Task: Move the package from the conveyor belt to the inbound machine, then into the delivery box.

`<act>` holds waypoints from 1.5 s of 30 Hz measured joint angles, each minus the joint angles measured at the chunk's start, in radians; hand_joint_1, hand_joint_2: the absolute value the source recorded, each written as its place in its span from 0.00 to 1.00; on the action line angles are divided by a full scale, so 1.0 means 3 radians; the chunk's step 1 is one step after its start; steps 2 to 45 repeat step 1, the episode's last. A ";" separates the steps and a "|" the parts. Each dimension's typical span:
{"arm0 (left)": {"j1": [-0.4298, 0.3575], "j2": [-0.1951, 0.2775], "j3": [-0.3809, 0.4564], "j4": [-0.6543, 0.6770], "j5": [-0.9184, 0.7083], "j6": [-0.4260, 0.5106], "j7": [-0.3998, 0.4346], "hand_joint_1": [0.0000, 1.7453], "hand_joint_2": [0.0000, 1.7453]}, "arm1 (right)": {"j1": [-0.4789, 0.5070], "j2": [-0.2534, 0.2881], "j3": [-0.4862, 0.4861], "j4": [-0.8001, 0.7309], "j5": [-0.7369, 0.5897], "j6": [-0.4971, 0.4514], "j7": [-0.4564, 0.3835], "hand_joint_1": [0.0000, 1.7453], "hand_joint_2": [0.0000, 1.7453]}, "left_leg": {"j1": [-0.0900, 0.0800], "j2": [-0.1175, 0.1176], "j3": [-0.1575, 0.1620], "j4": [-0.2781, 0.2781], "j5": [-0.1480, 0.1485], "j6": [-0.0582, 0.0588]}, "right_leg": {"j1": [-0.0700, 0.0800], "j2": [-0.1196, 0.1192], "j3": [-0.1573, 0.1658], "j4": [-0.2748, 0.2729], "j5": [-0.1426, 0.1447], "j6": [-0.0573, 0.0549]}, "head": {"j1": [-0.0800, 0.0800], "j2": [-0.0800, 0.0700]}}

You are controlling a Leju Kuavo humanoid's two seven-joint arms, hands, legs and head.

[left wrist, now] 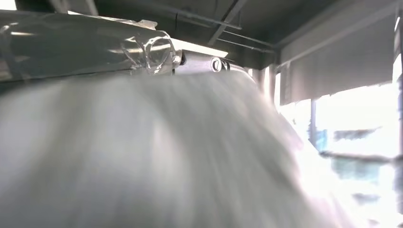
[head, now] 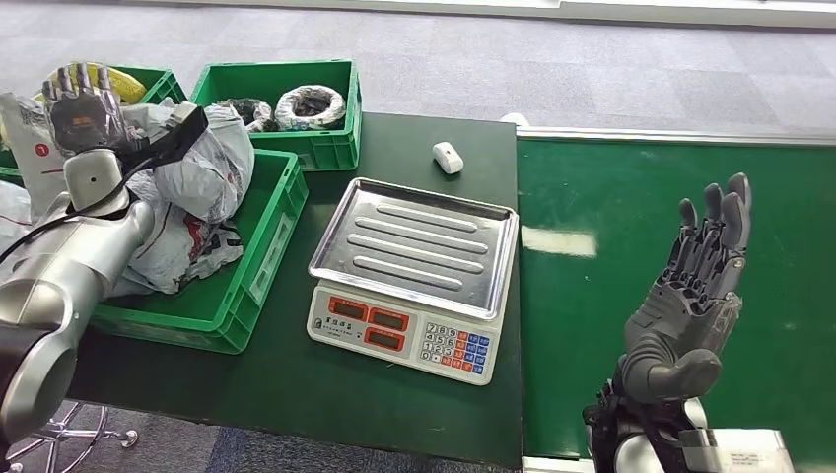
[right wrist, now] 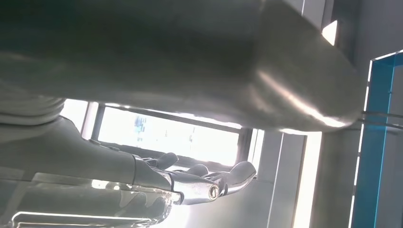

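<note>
- Your head view gives the whole bench: dark green table (head: 394,384), conveyor belt (head: 631,236) on the right, scale (head: 414,271) in the middle, crates on the left.
- Your left wrist view is mostly a pale blur with ceiling and bright windows behind; you can't read the hand there. Right wrist view shows the right hand's fingers (right wrist: 228,173) stretched out against a bright window, nothing between them.
- Count: three green crates – near crate (head: 232,296) full of bagged packages, far crate (head: 330,118) with two wrapped rolls, a third crate (head: 158,84) at the far left, partly hidden. One scale with a steel tray. One small white device (head: 448,157) on the table beyond the scale.
- Left hand (head: 84,103) is raised over the near crate, back toward you, fingers up and spread; it looks empty, not grasping.
- Package (head: 197,177): grey-white bag on top of the pile in the near crate, just beside and below the left hand; touching or not, you can't tell.
- Right hand (head: 690,296) upright over the belt, palm open, fingers straight, holding nothing, well apart from the package.
- Belt surface around the right hand is bare green.
</note>
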 joint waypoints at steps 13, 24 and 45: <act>0.0021 -0.0028 0.0091 -0.0067 0.0121 0.0176 -0.0190 0.00 0.00 | 0.0001 0.0008 -0.0005 0.0000 0.0002 0.0008 0.0000 0.00 0.00 | 0.0000 -0.0001 0.0000 0.0001 0.0000 0.0000 | 0.0000 -0.0001 0.0000 0.0000 0.0000 0.0000 | -0.0001 0.0000; 0.0021 -0.0028 0.0091 -0.0067 0.0121 0.0176 -0.0190 0.00 0.00 | 0.0001 0.0008 -0.0005 0.0000 0.0002 0.0008 0.0000 0.00 0.00 | 0.0000 -0.0001 0.0000 0.0001 0.0000 0.0000 | 0.0000 -0.0001 0.0000 0.0000 0.0000 0.0000 | -0.0001 0.0000; 0.0021 -0.0028 0.0091 -0.0067 0.0121 0.0176 -0.0190 0.00 0.00 | 0.0001 0.0008 -0.0005 0.0000 0.0002 0.0008 0.0000 0.00 0.00 | 0.0000 -0.0001 0.0000 0.0001 0.0000 0.0000 | 0.0000 -0.0001 0.0000 0.0000 0.0000 0.0000 | -0.0001 0.0000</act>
